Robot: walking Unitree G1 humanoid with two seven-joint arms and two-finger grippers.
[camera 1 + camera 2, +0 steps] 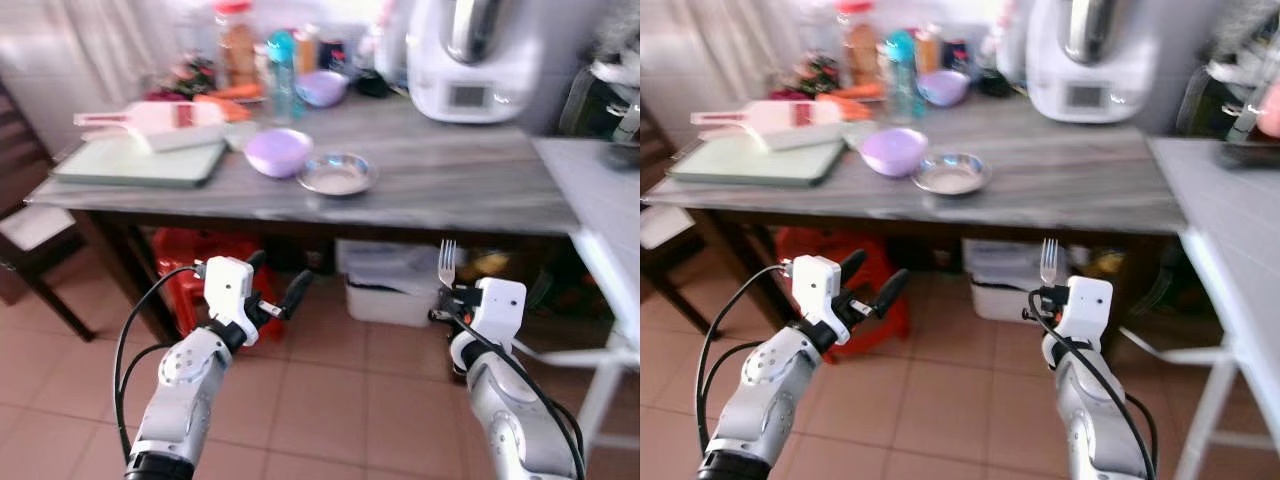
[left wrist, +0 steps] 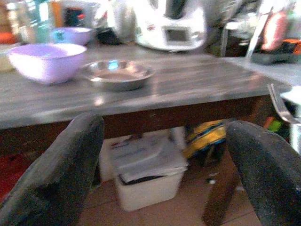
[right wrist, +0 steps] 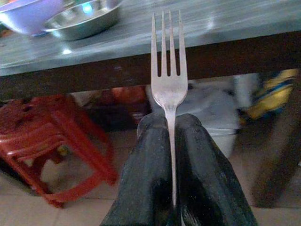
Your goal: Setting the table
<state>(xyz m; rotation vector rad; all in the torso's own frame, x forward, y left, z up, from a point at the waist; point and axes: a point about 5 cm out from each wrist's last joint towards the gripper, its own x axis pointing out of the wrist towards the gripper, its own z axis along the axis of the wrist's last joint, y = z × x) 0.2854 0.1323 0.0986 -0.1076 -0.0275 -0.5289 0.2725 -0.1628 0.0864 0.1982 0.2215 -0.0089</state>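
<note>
Right fingers (image 3: 141, 188) pinch nearly level fork (image 3: 168, 75) in front of table (image 3: 211, 28).

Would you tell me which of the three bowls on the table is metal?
The shallow steel bowl nearest the table's front edge; both others are purple.

Left gripper (image 2: 162, 174) fingers wide apart, in front of grey wooden table (image 2: 197, 84) w/ lilac plastic bowl (image 2: 47, 61) beside shallow steel dish (image 2: 117, 74); white bin (image 2: 148, 181) underneath.
</note>
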